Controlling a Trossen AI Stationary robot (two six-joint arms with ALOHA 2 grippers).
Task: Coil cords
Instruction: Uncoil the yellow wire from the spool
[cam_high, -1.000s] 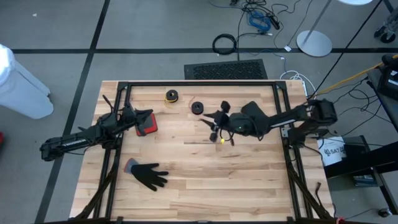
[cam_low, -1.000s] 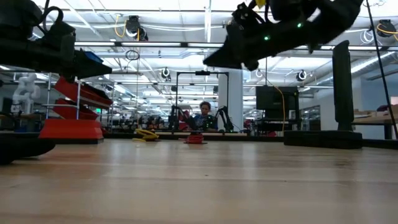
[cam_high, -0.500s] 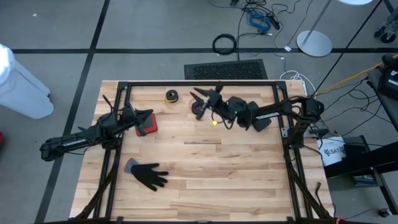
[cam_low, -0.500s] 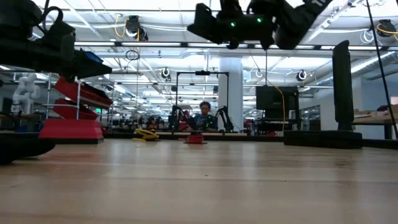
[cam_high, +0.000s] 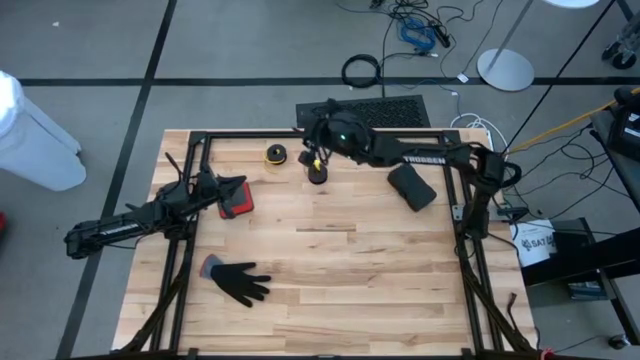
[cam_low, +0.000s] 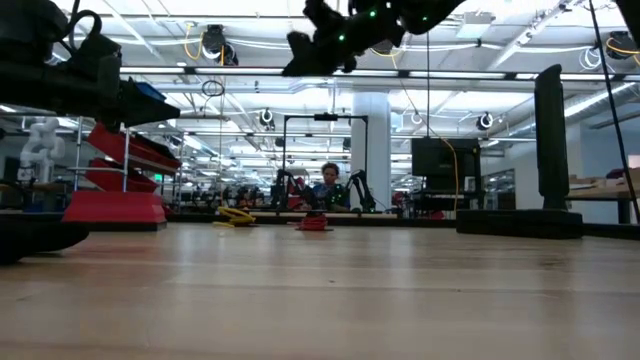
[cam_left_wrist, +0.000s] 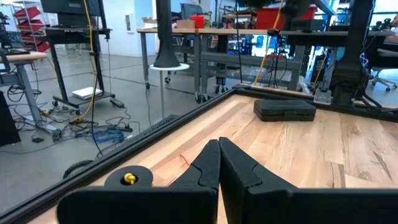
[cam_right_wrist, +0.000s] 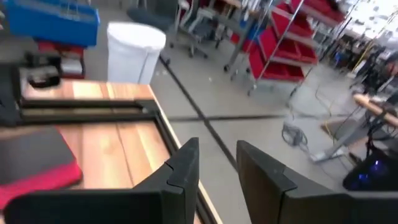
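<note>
The yellow-orange cord (cam_high: 275, 154) lies as a small bundle near the table's far edge; in the low view it shows far off (cam_low: 236, 214). The red cord (cam_high: 317, 176) lies bundled just to its right. My right gripper (cam_high: 306, 126) hangs high over the far edge, above and just beyond the red cord, pointing toward the table's left. It stands open (cam_right_wrist: 217, 163) with nothing between its fingers, and it shows at the top of the low view (cam_low: 293, 66). My left gripper (cam_high: 236, 184) waits shut (cam_left_wrist: 219, 152) at the table's left.
A red block (cam_high: 238, 202) lies by my left gripper. A black glove (cam_high: 240, 283) lies near the front left, and a black case (cam_high: 412, 187) at the right. A dark frame (cam_high: 320, 134) runs round the table top. The wooden middle is bare.
My right gripper has swung from over the table's middle toward the far edge and leftward, rising as it went, and now hangs above the red cord. Both cords have stayed where they were.
</note>
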